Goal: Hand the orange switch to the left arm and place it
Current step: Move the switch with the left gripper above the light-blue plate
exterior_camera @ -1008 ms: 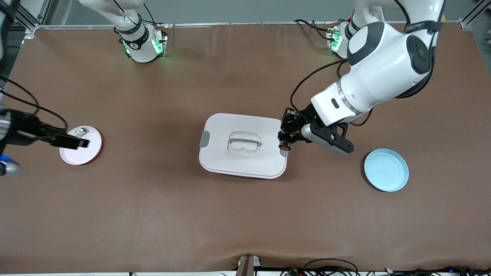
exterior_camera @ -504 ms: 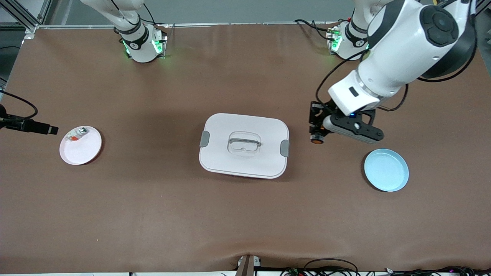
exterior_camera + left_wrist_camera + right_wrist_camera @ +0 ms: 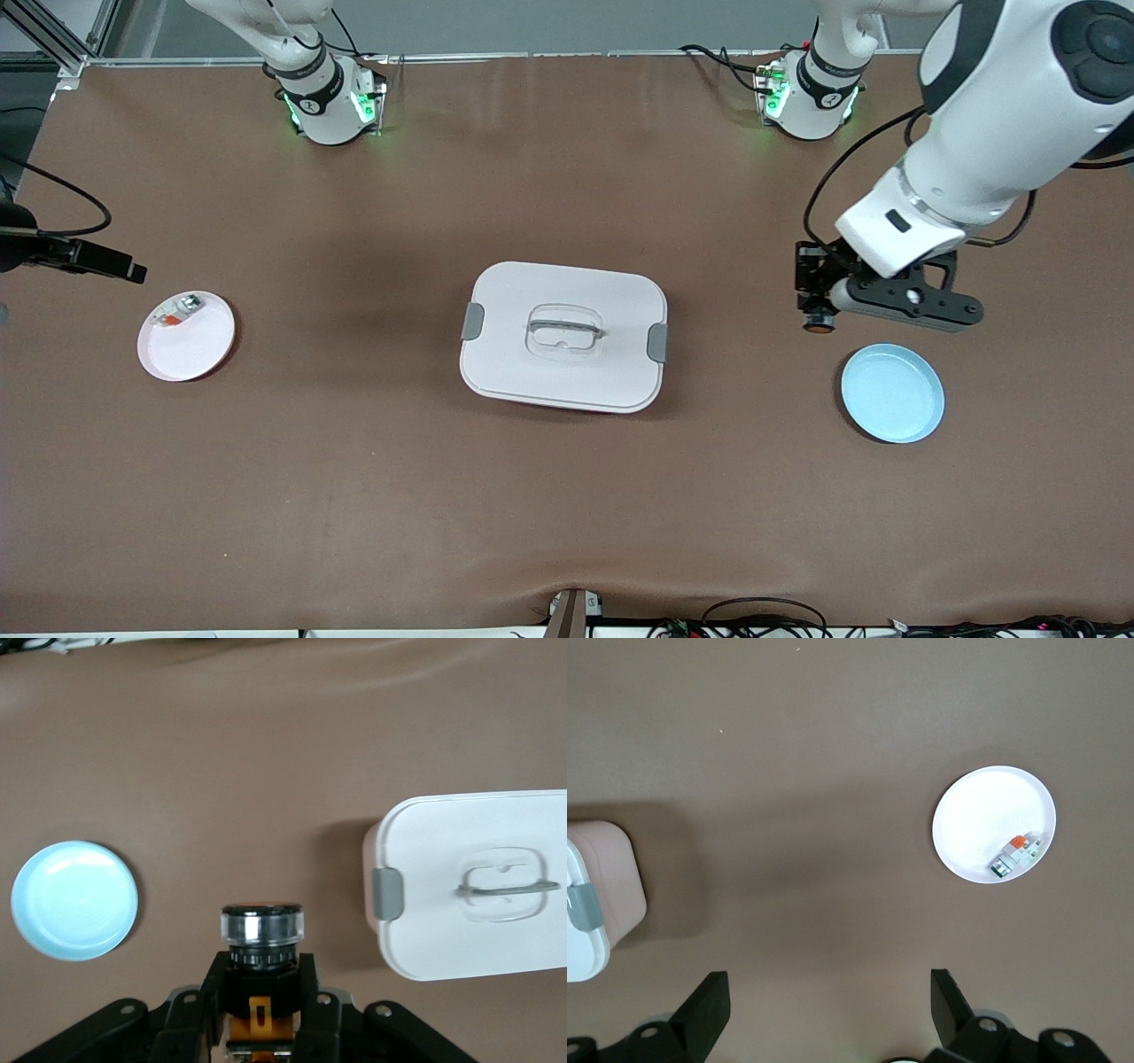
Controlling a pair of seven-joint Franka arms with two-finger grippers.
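Observation:
My left gripper (image 3: 813,299) is shut on the orange switch (image 3: 817,322), a small black cylinder with an orange face. It hangs over bare table between the white box (image 3: 563,337) and the blue plate (image 3: 892,392). In the left wrist view the switch (image 3: 261,930) sticks out from between the black fingers (image 3: 193,992), with its clear collar foremost. My right gripper (image 3: 828,1001) is open and holds nothing. It hovers at the right arm's end of the table, beside the pink plate (image 3: 199,346).
On the pink plate (image 3: 983,811) lies a small silver-and-orange clear part (image 3: 1016,853). The box with grey latches stands in the table's middle, and its corner (image 3: 589,904) shows in the right wrist view. Brown table surface surrounds everything.
The left gripper has carried the switch from the box's latch edge toward the blue plate. The right gripper has drawn back off the pink plate, uncovering the small part.

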